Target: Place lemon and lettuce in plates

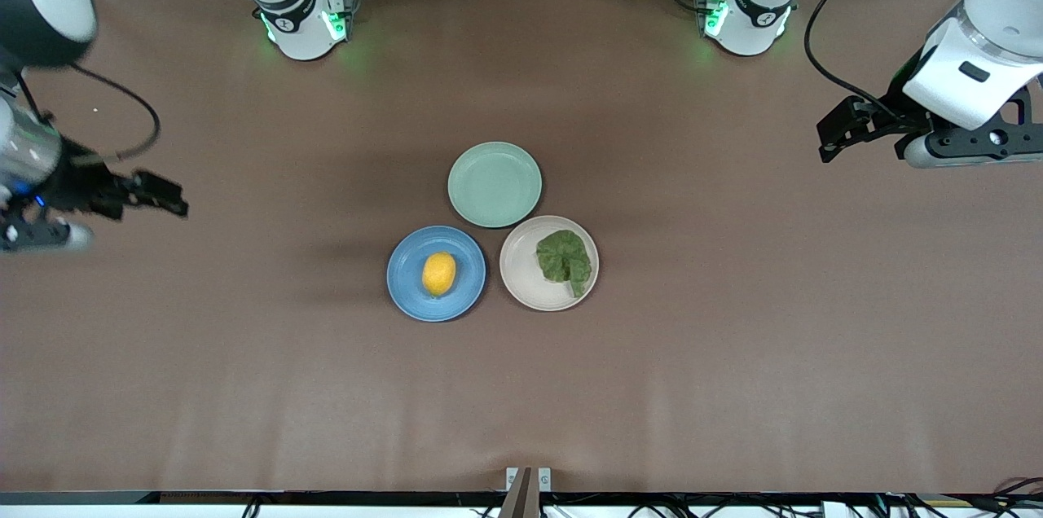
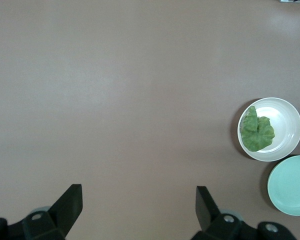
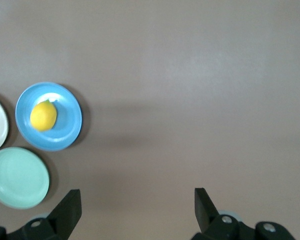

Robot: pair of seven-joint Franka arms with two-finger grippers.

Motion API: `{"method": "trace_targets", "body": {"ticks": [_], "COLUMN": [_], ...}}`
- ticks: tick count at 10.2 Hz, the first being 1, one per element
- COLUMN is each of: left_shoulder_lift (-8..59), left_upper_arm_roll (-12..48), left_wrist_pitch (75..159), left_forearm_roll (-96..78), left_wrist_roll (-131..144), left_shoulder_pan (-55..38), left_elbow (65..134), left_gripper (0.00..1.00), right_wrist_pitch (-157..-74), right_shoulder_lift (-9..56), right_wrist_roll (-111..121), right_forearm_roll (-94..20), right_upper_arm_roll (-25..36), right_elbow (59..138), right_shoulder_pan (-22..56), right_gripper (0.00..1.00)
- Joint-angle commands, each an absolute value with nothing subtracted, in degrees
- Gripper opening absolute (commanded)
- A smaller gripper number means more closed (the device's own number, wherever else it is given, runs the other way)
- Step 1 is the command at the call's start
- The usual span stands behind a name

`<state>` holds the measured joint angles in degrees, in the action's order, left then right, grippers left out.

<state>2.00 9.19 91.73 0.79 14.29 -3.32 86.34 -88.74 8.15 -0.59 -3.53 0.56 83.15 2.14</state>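
Looking from the front: three plates sit clustered mid-table, edges close together.
Blue plate: nearest the front camera, toward the right arm's end; the lemon lies in its middle.
Beige plate: just beside the blue one, toward the left arm's end; the lettuce lies flat inside it.
Mint plate: farther from the camera than the other two.
Left gripper: raised over bare table at the left arm's end, waiting, well apart from the plates.
Right gripper: raised over bare table at the right arm's end, moving quickly.
Left wrist view: fingers spread wide, holding nothing; beige plate with lettuce on it, mint plate beside.
Right wrist view: fingers spread wide, holding nothing; lemon on blue plate, mint plate beside.
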Motion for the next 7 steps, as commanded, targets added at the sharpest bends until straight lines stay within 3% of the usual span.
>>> {"method": "trace_targets", "body": {"ticks": [1, 7], "left_shoulder_lift": [0.2, -0.1], "left_upper_arm_roll": [9.1, 9.3], "left_wrist_pitch": [91.5, 95.0], "left_forearm_roll": [-0.7, -0.7], "left_wrist_roll": [11.1, 9.6], "left_shoulder_pan": [-1.9, 0.1], "left_elbow": [88.8, 91.5], "left_gripper": [1.00, 1.00], "right_wrist_pitch": [-87.0, -85.9], "right_shoulder_lift": [7.0, 7.1], "right_wrist_roll": [0.1, 0.3], "right_forearm_roll": [1.5, 3.6], "right_upper_arm_roll": [-1.8, -3.5], "right_elbow": [83.5, 83.4], "right_shoulder_pan": [1.8, 1.4], "right_gripper": [1.00, 1.00]}}
